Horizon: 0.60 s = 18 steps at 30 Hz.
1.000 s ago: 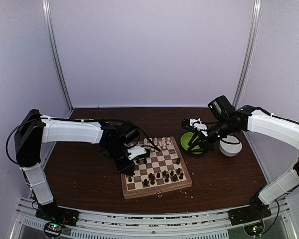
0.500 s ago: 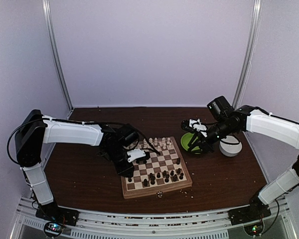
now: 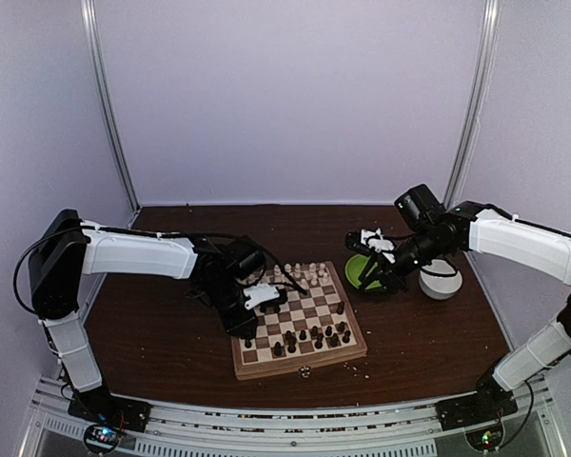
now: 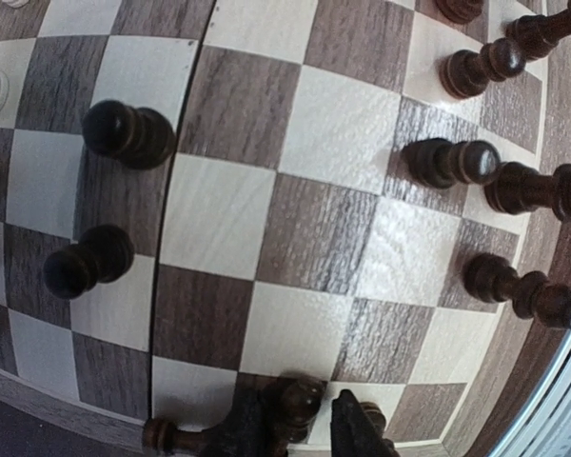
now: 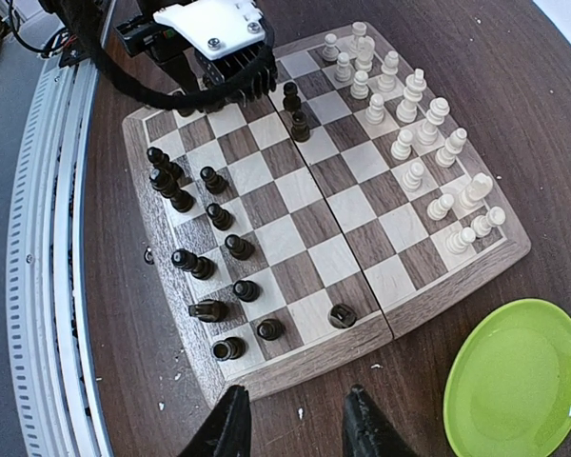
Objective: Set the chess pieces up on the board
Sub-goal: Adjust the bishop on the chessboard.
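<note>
In the top view, the board (image 3: 300, 327) is seen lying on the brown table (image 3: 162, 333) between the two arms. The right tool (image 3: 373, 271) is held off the board's far right corner, over a green plate (image 3: 360, 273). A white bowl (image 3: 441, 283) is set just to the right of the plate; what it holds cannot be made out from there.

Only the right wrist view gives the whole board at once. The pale pieces (image 5: 414, 124) are ranged in two rows along one edge. The dark pieces (image 5: 236, 248) are gathered loosely on the opposite side, and two more are stood near the middle fold. The right tool's fingers (image 5: 230, 424) are seen well apart, with nothing between them, above the table beside the board's edge. Pale specks (image 5: 162, 406) are scattered on the table there.

The left wrist view alone shows what the left tool (image 4: 300, 409) is doing. Its fingers (image 4: 252, 424) are placed either side of one dark piece (image 4: 298, 395) at the board's border. Whether that piece is clamped or merely flanked cannot be told. Another dark piece (image 4: 167, 436) is seen lying on its side just beside it.
</note>
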Each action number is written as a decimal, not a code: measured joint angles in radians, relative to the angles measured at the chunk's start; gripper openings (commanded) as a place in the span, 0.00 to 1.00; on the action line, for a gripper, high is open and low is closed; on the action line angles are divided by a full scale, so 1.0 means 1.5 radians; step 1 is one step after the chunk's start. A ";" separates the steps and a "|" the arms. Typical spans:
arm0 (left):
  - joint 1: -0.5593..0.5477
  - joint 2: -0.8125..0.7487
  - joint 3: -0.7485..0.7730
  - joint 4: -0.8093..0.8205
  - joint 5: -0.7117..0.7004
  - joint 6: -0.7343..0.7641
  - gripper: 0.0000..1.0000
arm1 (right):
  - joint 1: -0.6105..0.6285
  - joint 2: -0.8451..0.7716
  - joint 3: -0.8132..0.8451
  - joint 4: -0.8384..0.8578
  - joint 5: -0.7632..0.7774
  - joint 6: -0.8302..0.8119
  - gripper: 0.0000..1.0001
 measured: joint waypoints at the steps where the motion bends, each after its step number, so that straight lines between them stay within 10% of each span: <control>1: 0.000 -0.002 0.000 0.000 0.000 0.000 0.27 | 0.000 0.000 0.000 0.000 0.000 -0.001 0.33; 18: 0.035 -0.086 -0.015 0.032 -0.055 -0.208 0.28 | 0.000 0.005 0.003 -0.007 0.000 -0.001 0.33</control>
